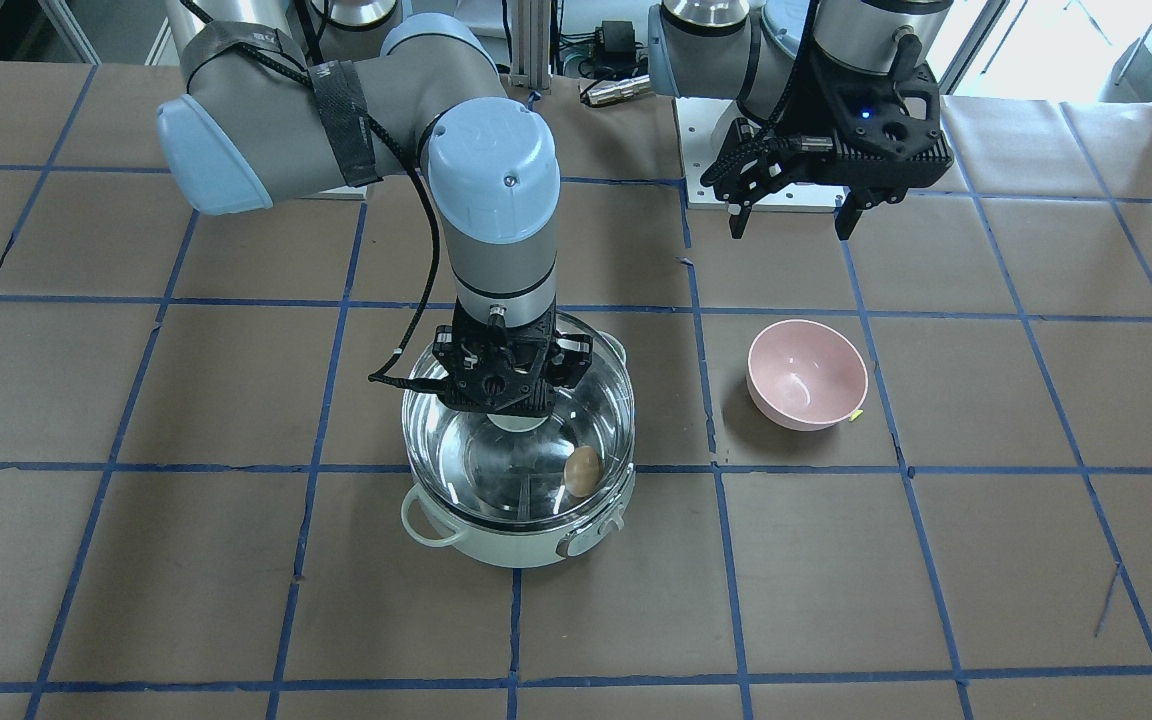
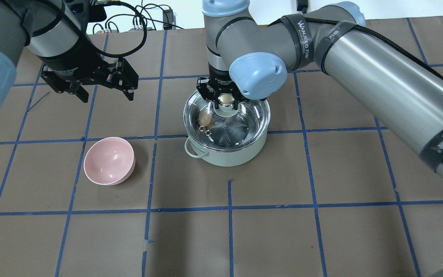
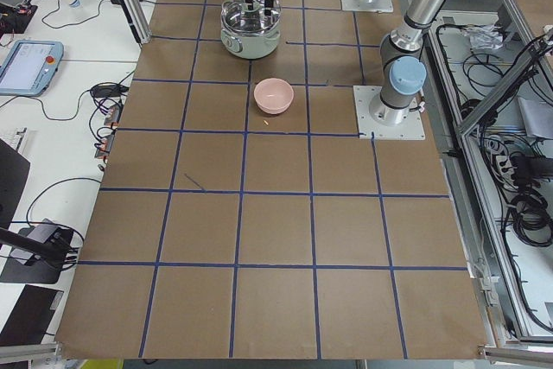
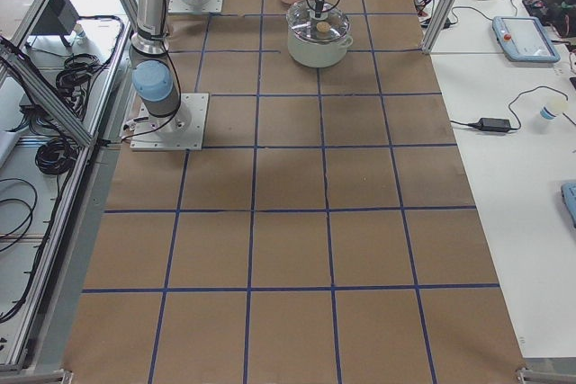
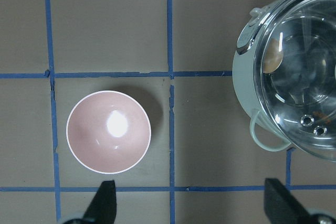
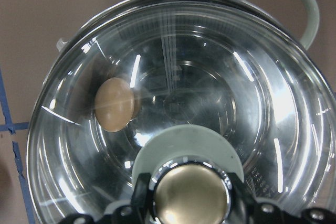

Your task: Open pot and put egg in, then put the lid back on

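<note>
1. Nearly done: egg (image 2: 205, 118) is inside the pot (image 2: 225, 158), lying on the steel floor near the wall, on the side toward the pink bowl (image 2: 109, 161).
2. Lid (image 2: 246, 123) covers the pot mouth and looks seated or close to it; can't confirm rim contact.
3. Right tool (image 2: 225, 100) clamps the lid's knob (image 6: 191, 200). Left to do, I'd say: release, retract.
4. Left tool (image 2: 106, 96) hangs wide and empty above the tabletop (image 2: 321, 231), well apart from the pot.
5. Lid is clear glass with heavy glare; egg is tan and looks intact.
</note>
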You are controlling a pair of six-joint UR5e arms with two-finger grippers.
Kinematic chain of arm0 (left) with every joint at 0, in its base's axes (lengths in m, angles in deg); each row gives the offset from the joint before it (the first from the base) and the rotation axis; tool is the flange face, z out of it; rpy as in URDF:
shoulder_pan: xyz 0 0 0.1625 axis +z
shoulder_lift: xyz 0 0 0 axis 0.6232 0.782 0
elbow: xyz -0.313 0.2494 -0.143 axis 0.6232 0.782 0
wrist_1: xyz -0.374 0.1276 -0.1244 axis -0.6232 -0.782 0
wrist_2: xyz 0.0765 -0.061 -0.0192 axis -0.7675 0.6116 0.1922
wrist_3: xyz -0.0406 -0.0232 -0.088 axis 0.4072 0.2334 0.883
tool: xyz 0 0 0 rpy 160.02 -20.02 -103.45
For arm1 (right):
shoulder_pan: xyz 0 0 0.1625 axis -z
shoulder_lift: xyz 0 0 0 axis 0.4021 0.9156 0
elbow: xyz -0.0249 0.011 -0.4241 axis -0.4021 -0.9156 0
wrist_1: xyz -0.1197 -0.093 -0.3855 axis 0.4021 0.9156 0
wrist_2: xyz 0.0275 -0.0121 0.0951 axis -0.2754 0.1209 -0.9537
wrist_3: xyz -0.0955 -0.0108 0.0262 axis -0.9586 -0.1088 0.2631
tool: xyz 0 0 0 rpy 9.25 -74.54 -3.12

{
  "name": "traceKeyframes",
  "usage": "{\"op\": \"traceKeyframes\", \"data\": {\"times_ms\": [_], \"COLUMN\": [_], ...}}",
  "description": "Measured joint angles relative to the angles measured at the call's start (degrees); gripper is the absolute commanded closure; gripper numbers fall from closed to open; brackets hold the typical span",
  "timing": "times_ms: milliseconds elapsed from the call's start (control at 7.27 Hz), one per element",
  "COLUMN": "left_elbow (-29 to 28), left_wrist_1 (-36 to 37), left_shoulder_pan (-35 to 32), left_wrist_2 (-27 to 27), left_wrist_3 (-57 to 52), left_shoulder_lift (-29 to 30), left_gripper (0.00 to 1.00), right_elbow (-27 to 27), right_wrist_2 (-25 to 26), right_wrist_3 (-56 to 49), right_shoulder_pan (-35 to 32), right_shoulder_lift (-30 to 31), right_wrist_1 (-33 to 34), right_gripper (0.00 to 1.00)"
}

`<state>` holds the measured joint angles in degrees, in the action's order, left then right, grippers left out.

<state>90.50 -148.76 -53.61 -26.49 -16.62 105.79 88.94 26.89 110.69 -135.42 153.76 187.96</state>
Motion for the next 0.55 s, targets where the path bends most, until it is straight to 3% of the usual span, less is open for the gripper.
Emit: {"op": "traceKeyframes", "data": {"times_ms": [550], "left_elbow": [0.0], "left_wrist_1": [0.0], "left_shoulder_pan": [0.0], "left_wrist_2": [0.0], "left_wrist_3": [0.1], "left_shoulder_lift": [0.1], "left_gripper": [0.00], "right_elbow": [0.0], "right_wrist_2": [0.1], "right_wrist_3": [-0.2], "right_shoulder_pan": [0.0], "right_shoulder_lift": [-0.1], "right_wrist_1": [1.6], "right_gripper": [0.17]}}
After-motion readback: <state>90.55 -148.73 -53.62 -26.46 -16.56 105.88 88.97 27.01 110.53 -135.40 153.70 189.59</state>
